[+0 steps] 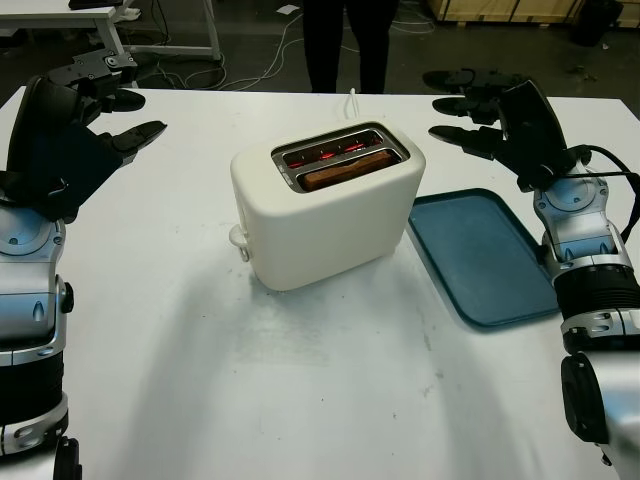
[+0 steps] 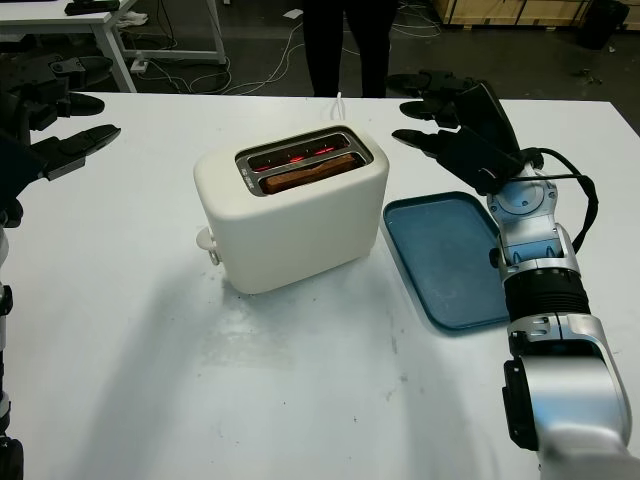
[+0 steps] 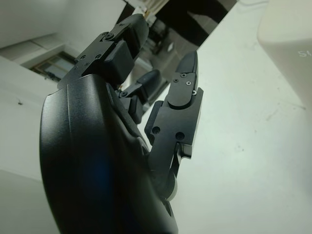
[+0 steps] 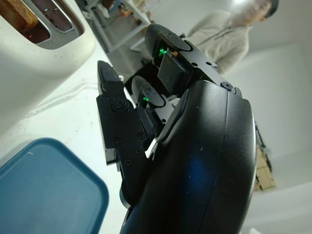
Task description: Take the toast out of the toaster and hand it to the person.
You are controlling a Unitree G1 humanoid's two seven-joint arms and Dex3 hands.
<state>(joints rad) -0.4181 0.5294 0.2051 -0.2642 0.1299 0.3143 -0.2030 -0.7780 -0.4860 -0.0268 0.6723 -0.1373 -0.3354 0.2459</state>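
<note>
Toast point(image 1: 343, 170) sits in the near slot of the cream toaster point(image 1: 325, 205), mid-bench point(image 1: 300, 380); far slot glows red, apparently without bread. My left hand point(image 1: 85, 110) is released, raised well left of it. My right hand point(image 1: 490, 115) is released above the blue tray point(image 1: 480, 260). A person point(image 1: 347, 45) stands beyond the bench.

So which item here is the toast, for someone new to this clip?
Find the cream toaster in the middle of the white table, left of the blue tray. The toast is the brown slice in its nearer slot; the slot behind it glows red.
</note>
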